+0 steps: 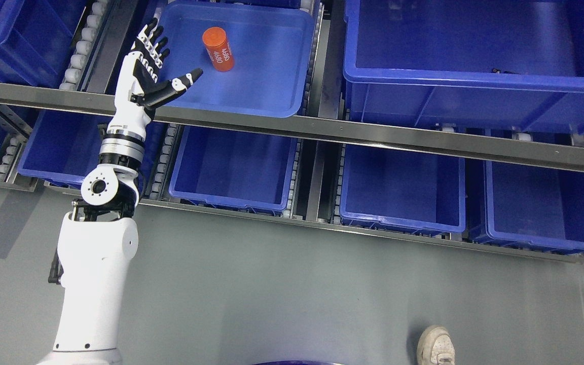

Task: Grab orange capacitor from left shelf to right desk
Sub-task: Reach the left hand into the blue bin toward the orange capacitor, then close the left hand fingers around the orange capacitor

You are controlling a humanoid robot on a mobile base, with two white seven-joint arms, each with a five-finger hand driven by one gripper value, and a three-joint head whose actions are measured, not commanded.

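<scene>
An orange capacitor (218,49), a short cylinder with white print, stands upright in a shallow blue bin (271,96) on the upper shelf level. My left hand (162,63) is raised at the bin's left rim, fingers spread and thumb pointing toward the capacitor, holding nothing. A small gap separates the thumb tip from the capacitor. The left arm rises from the bottom left of the picture. No right arm shows.
A large blue bin (474,76) stands to the right on the same level. Several blue bins (403,187) sit on the lower level behind a metal shelf rail (373,137). A person's white shoe (436,345) rests on the grey floor at the bottom right.
</scene>
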